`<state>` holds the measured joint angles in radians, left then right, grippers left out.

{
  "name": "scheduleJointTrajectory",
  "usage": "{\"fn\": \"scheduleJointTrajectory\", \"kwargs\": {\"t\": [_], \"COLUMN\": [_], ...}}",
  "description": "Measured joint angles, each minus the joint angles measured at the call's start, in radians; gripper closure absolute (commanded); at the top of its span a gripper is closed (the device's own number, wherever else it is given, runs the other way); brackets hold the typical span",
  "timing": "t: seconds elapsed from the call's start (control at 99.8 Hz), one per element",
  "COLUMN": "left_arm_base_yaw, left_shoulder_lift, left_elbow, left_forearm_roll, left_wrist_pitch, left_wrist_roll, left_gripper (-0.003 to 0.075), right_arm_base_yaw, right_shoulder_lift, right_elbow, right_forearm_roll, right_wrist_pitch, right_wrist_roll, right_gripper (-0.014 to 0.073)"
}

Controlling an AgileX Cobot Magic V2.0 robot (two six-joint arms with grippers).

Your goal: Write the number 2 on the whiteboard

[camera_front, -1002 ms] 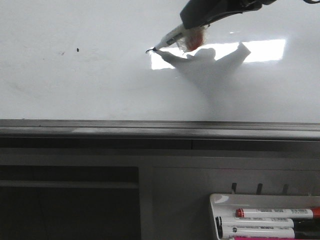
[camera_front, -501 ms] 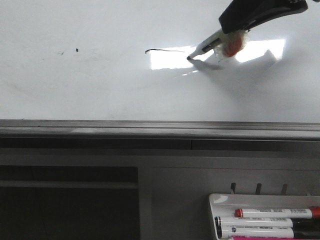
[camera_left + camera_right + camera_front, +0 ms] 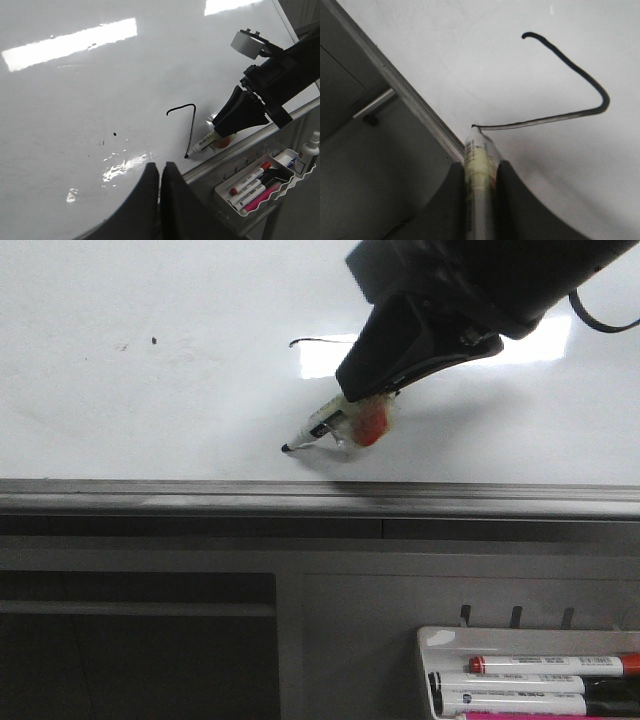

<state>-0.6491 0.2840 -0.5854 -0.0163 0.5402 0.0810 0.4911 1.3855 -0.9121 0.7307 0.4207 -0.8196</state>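
While your right arm reaches down across the whiteboard [image 3: 150,410], its gripper [image 3: 365,410] slants toward the grey lower rim, fingers clamped on the marker [image 3: 325,428]. You can see the marker's tip touching the board just above that rim. The number 2 [image 3: 186,125] is partly drawn: a short top stroke and a diagonal ending at the tip. Your left gripper [image 3: 159,172] hangs well apart from the line, fingers pressed together on nothing.
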Motion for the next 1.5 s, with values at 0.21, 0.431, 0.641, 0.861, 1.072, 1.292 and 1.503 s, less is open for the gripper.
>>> {"fn": "scheduleJointTrajectory", "kwargs": {"t": [0.21,0.431,0.641,0.861,1.072,1.292,1.503], "left_arm_base_yaw": [0.000,0.000,0.000,0.000,0.000,0.000,0.000], "left_shoulder_lift": [0.000,0.000,0.000,0.000,0.029,0.215,0.422], "left_elbow": [0.000,0.000,0.000,0.000,-0.019,-0.161,-0.327], "left_forearm_roll": [-0.004,-0.008,-0.008,-0.026,-0.285,-0.618,-0.696], "left_wrist_pitch": [0.000,0.000,0.000,-0.002,0.040,0.249,0.395], "left_wrist_roll": [0.000,0.000,0.000,0.000,0.172,0.627,0.751], "left_gripper": [0.0741,0.0741,0.0741,0.0621,0.0271,0.0332,0.0356], "right_arm_base_yaw": [-0.082,-0.246,-0.340,-0.319,-0.128,0.144,0.335], "right_shoulder_lift": [-0.028,-0.154,-0.244,-0.303,-0.462,-0.498,-0.448], "right_elbow": [0.004,0.060,0.124,0.097,0.034,0.030,0.030], "right_forearm_roll": [0.003,-0.017,-0.047,-0.082,-0.031,0.018,0.024], "right_wrist_pitch": [0.082,0.152,0.169,0.267,0.403,0.329,0.145], "right_wrist_roll": [0.004,0.027,0.045,0.045,-0.035,-0.251,-0.318], "right_gripper": [0.0654,0.0654,0.0654,0.0654,0.0654,0.0654,0.0655]}}
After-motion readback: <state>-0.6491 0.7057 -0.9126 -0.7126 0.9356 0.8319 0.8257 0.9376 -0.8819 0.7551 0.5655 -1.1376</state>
